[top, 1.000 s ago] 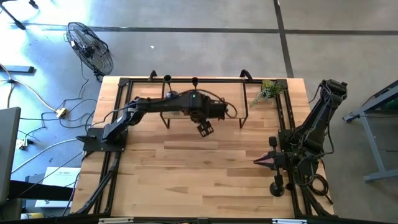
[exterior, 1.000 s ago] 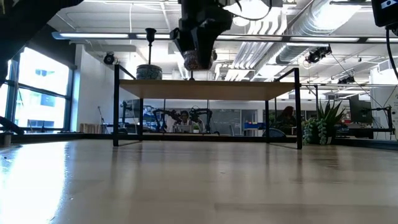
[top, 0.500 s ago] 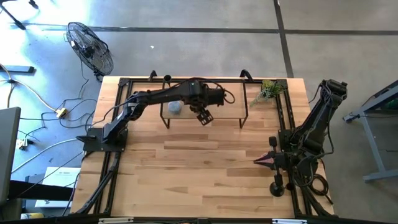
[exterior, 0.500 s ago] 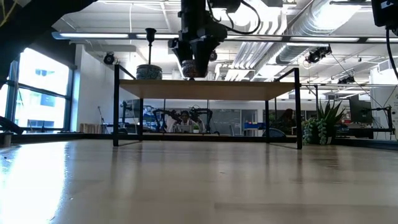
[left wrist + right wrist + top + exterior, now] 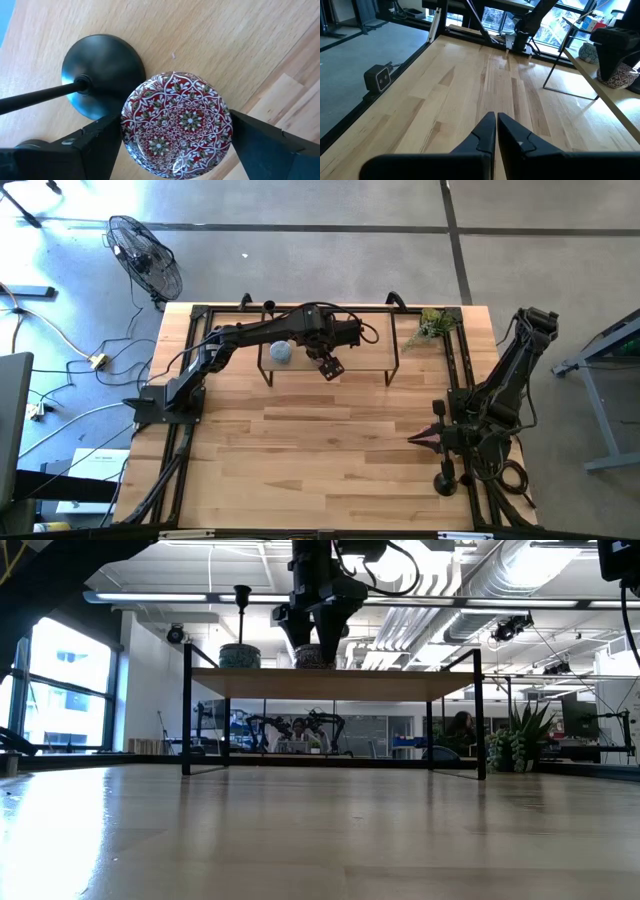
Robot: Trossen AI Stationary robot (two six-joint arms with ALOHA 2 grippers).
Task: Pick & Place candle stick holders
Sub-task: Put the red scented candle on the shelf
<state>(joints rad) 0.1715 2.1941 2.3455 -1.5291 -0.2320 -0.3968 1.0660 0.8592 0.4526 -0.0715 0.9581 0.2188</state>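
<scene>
Black-stemmed, one candle stick holder stands at the raised shelf's left part. Beside it, the left gripper straddles a patterned-base holder just set on the shelf, fingers apart, seemingly letting go. Far right, the right gripper waits, fingers together, above the table.

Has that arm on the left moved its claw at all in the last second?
Yes. The left gripper has moved in over the shelf, so the patterned weight between its fingers now sits on the shelf top instead of hanging above it.
</scene>
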